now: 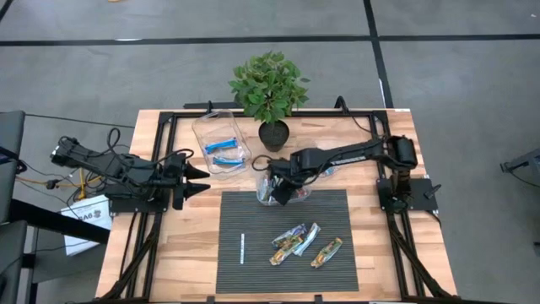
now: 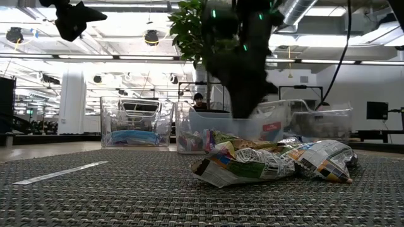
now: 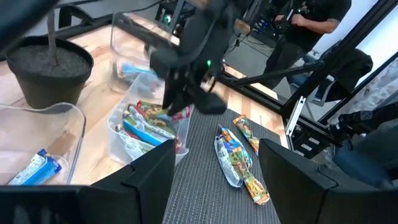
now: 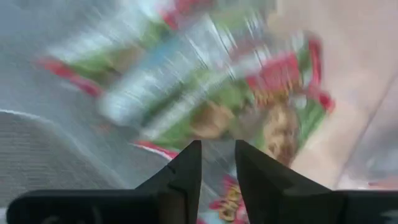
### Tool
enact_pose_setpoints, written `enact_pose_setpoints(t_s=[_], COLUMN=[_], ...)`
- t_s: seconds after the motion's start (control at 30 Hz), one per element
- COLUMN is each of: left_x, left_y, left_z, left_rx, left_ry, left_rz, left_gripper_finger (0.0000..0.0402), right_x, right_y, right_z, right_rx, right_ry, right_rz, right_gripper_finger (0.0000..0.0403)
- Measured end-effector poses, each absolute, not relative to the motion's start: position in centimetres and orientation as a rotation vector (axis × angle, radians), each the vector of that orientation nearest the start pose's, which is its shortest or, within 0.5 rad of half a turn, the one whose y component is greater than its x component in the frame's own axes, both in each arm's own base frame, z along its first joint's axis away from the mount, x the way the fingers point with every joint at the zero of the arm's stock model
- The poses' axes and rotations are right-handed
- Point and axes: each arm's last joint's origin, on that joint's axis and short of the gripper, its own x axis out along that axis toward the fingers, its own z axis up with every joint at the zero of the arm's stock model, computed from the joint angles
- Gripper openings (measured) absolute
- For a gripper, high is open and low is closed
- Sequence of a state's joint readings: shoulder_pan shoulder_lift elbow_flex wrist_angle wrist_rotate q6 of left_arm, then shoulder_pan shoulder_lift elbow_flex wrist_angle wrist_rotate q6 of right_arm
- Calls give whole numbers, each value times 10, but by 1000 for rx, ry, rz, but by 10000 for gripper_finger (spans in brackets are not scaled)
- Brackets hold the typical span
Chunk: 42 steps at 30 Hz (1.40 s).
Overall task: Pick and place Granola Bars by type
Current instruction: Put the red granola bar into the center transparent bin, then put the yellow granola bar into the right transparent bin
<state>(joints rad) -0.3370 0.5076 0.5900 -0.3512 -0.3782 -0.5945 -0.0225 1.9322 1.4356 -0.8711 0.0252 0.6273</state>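
Now right gripper over the middle tub of bars, fingers nearly together, a bar apparently gripped. Left gripper spread, idle. Four bars on mat.

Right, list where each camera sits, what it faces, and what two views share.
High: overhead, straight down; both arms, left gripper idle.
Low: mat height, across granola bars to the tubs; right arm above.
Left wrist: past its own fingers toward the right gripper over the middle tub.
Right wrist: own fingers over that tub's bars.
Shared: high and low show the white stick.
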Motion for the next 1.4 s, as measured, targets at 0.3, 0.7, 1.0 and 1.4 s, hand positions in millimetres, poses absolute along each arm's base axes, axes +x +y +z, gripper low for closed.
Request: enact_pose_setpoints(t_s=[0.3,0.7,1.0,1.4], left_x=[116,116,116,116], left_y=[-30,-30,-29,-29], left_z=[286,285,284,284], left_rx=[-496,-484,-527,-537], left_ry=[235,254,256,242], left_rz=[114,109,126,156], left_gripper_finger=[224,224,224,224], right_x=[388,400,377,287], right_y=[-22,3,47,65], right_z=[228,266,315,313], right_rx=[537,454,227,217], right_ry=[1223,1148,992,714], right_rz=[-475,-342,-149,54], right_gripper_finger=[90,90,90,90])
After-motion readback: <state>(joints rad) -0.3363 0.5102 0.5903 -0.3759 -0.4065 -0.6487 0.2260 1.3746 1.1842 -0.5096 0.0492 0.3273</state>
